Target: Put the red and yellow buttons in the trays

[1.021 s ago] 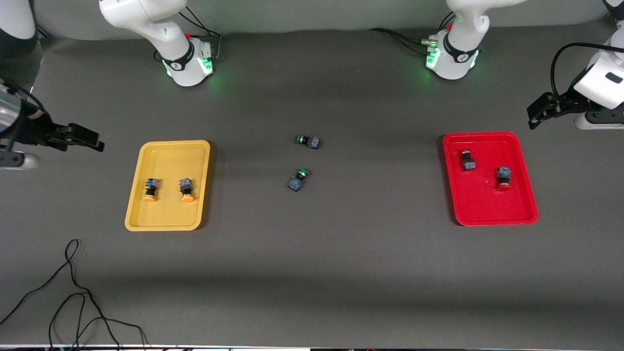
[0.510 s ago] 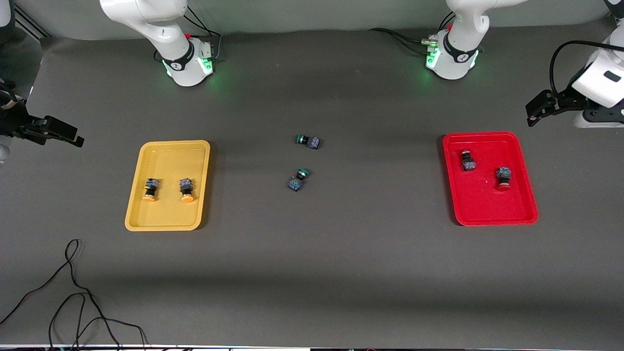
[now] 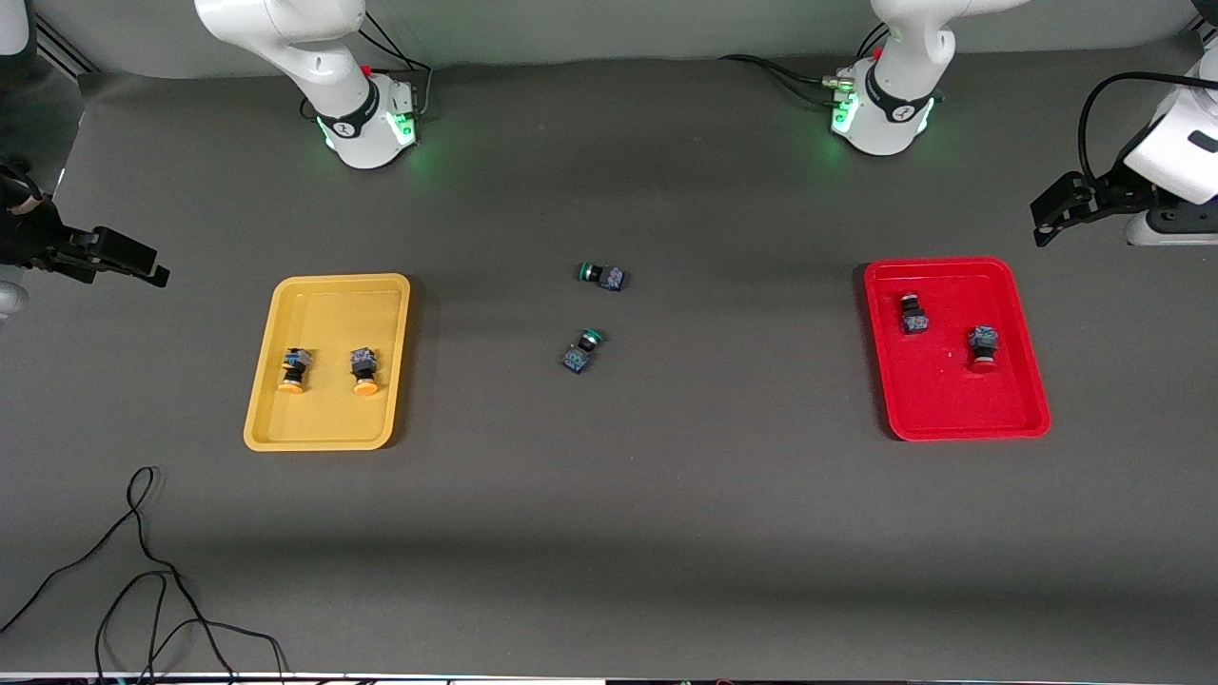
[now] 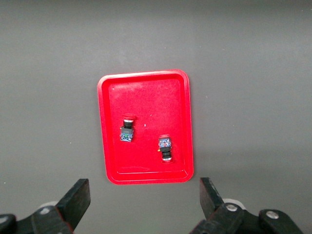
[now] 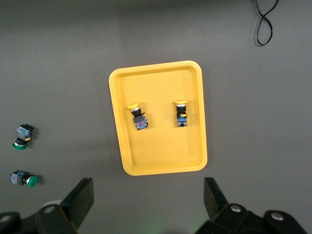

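The yellow tray (image 3: pixel 333 314) lies toward the right arm's end of the table with two yellow buttons (image 3: pixel 294 371) (image 3: pixel 363 371) in it. The red tray (image 3: pixel 952 390) lies toward the left arm's end with two red buttons (image 3: pixel 914 314) (image 3: pixel 983 346) in it. My right gripper (image 3: pixel 143 266) hangs open and empty high over the table end by the yellow tray (image 5: pixel 156 83). My left gripper (image 3: pixel 1047 219) hangs open and empty high over the table end by the red tray (image 4: pixel 146 95). Both grippers also show in their wrist views, the left gripper (image 4: pixel 145 204) and the right gripper (image 5: pixel 148 204).
Two green-capped buttons (image 3: pixel 601 276) (image 3: pixel 582 350) lie on the table's middle between the trays. A loose black cable (image 3: pixel 143 571) curls on the table nearer to the front camera than the yellow tray. Both arm bases stand at the table's back edge.
My right gripper has drawn back from the yellow tray toward the table's end over the last second. My left gripper has shifted only slightly. The buttons and trays have not moved.
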{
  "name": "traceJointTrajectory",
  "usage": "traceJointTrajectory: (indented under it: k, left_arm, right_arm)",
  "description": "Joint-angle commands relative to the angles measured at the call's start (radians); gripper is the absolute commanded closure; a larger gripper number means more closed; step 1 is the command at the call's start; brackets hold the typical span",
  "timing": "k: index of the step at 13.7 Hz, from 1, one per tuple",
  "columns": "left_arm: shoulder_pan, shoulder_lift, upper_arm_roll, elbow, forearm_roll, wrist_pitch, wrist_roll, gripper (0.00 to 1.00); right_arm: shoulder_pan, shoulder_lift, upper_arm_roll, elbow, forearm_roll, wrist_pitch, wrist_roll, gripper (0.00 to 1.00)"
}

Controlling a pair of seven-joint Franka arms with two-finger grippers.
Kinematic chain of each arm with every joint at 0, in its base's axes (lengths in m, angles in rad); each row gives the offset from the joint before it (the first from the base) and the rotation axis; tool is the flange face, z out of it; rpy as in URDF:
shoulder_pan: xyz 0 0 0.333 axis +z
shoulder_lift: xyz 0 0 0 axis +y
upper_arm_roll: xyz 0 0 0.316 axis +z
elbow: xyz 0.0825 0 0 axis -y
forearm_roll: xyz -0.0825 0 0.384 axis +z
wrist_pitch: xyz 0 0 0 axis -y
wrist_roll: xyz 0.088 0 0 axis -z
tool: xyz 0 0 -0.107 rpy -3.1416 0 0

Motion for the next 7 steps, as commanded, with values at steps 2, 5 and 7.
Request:
traceJointTrajectory:
  k: [2,5,7]
  left_arm:
    - [-0.010,0.013,0.003,0.022,-0.004,-0.023,0.000,0.00]
    - [-0.008,0.013,0.003,0.024,-0.004,-0.016,0.000,0.00]
    - [-0.008,0.013,0.003,0.019,-0.004,-0.015,-0.001,0.00]
  right_arm:
    - [-0.002,-0.017,0.012,-0.002,-0.047,-0.004,-0.018,0.00]
    - [-0.002,-0.021,0.011,-0.004,-0.064,-0.004,-0.051,0.00]
    - [-0.002,-0.019,0.011,-0.004,-0.064,-0.004,-0.051,0.00]
